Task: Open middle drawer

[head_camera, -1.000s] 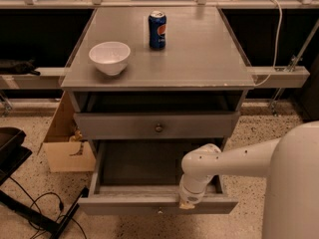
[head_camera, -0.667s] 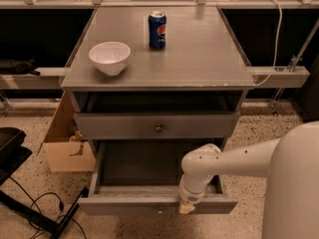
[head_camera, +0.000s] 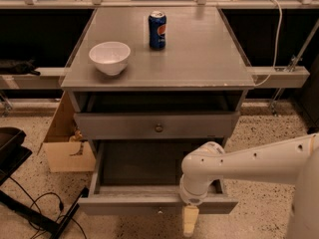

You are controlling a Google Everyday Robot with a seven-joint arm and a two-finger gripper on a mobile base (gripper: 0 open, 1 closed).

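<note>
The middle drawer (head_camera: 124,203) is a grey drawer pulled far out of the grey cabinet, with a dark inside and a small round knob (head_camera: 159,211) at the centre of its front. My gripper (head_camera: 190,222) hangs from the white arm (head_camera: 234,163) just in front of that drawer front, right of the knob, with its cream tip pointing down at the floor. Above it, another grey drawer front with a knob (head_camera: 158,128) stands slightly out, with a dark gap over it. The lowest drawer is hidden under the open one.
A white bowl (head_camera: 109,57) and a blue soda can (head_camera: 157,30) stand on the cabinet top (head_camera: 199,59). A cardboard box (head_camera: 67,153) leans at the cabinet's left. A black object (head_camera: 10,148) and cables (head_camera: 35,208) lie on the speckled floor at the left.
</note>
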